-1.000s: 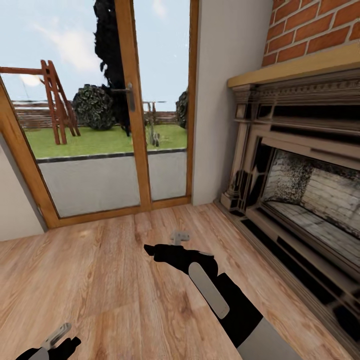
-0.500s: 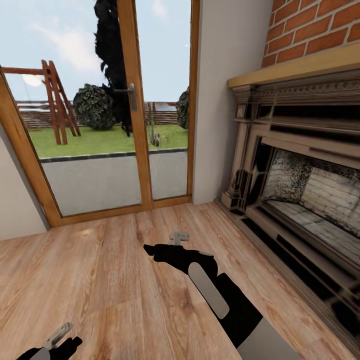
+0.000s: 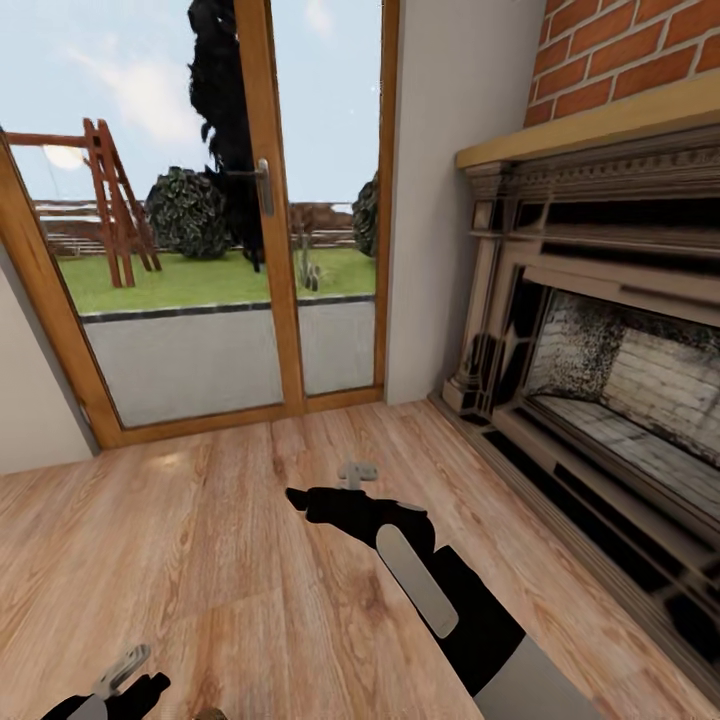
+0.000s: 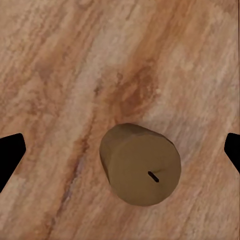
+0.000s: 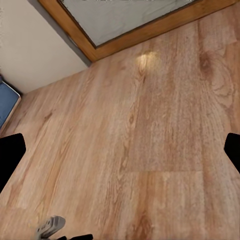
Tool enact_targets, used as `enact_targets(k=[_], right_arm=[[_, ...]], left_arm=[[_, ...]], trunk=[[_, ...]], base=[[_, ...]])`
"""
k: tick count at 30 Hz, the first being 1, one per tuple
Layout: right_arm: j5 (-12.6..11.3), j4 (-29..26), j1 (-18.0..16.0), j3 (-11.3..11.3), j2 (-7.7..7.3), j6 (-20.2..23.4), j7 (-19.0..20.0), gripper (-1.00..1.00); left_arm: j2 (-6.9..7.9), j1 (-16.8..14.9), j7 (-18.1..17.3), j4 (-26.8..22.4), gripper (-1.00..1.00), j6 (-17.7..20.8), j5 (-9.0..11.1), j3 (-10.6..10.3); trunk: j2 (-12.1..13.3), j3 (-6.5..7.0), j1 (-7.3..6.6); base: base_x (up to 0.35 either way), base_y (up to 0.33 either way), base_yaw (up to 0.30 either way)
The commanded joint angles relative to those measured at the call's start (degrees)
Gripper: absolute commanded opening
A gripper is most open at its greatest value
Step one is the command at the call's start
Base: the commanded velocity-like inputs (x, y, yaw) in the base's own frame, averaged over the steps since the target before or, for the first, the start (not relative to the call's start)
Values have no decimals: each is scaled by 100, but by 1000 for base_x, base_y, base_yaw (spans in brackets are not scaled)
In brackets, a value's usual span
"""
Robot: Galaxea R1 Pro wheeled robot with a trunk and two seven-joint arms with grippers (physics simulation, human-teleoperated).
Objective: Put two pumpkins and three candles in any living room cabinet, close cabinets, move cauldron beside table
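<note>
Hovering over the wooden floor (image 3: 230, 560), the left gripper (image 4: 120, 150) looks straight down on a candle (image 4: 141, 165), a stubby grey-beige cylinder standing upright on the planks with a short dark wick in its top face. In the left wrist view the two black fingertips (image 4: 9, 157) sit at opposite edges of the picture with the candle between them and clear floor on either side of it, so the jaws are spread wide and touch nothing. In the head view the left gripper (image 3: 118, 680) shows at the lower left corner, and a small brownish sliver at the bottom edge just beside it may be the top of the candle, though it is too small to tell. The right arm (image 3: 440, 600) reaches forward across the middle of the head view, its gripper (image 3: 357, 472) held above bare floor; in the right wrist view the right gripper (image 5: 120, 150) has its dark fingertips (image 5: 10, 155) far apart at the picture's edges, open wide and holding nothing. Ahead stands a glazed patio door (image 3: 265, 200) in an orange-brown wooden frame with a metal lever handle (image 3: 262, 185), and through it a lawn, a dark bush and a reddish wooden frame can be seen. To the right of the door rises a pale wall section, then a stone fireplace (image 3: 600, 380) with a wooden mantel (image 3: 600, 125) and red brickwork (image 3: 640, 45) above it.
</note>
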Motion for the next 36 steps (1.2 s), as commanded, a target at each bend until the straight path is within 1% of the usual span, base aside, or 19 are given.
enact_targets(k=[1,4,6,12,19,22,23,28,32,36], right_arm=[[-60,-16,-5,9,0,11,-55,100],[-59,-29,-5,12,-9,9,-55,100],[-59,-32,-5,12,-10,7,-51,100],[-59,-34,-5,26,4,13,-46,100],[-59,-34,-5,51,12,13,-34,100],[-54,-34,-5,171,17,13,149,100],[-53,-34,-5,179,17,13,177,100],[-43,-30,-5,208,14,13,284,100],[-17,-12,-5,211,20,14,295,100],[-5,14,-5,212,25,7,296,100]], left_arm=[[-29,-2,1,-4,100,-41,11,-16],[-125,-2,36,-2,100,-226,-23,-35],[-154,-2,46,-2,100,-273,-31,-42],[-173,-2,53,-5,100,-304,-37,-50],[-177,-2,53,-10,100,-306,-42,-54],[-209,-2,53,-11,100,-311,-51,-74],[-220,-2,53,-11,100,-312,-54,-76],[-303,-2,53,-26,100,-320,-63,-186],[-384,-2,53,-52,100,-324,-64,-360],[-460,-2,53,-61,100,-324,-63,-504]], trunk=[[-44,-24,21],[-164,-78,87],[-244,-114,131],[-485,-222,263],[-500,-376,284],[-504,-442,291],[-505,-465,294],[-512,-575,307],[-517,-664,317],[-517,-664,317]], base=[[0,0,0],[0,0,0],[0,0,0],[0,0,0],[0,0,0],[0,0,0],[0,0,0],[0,0,0],[0,0,0],[0,0,0]])
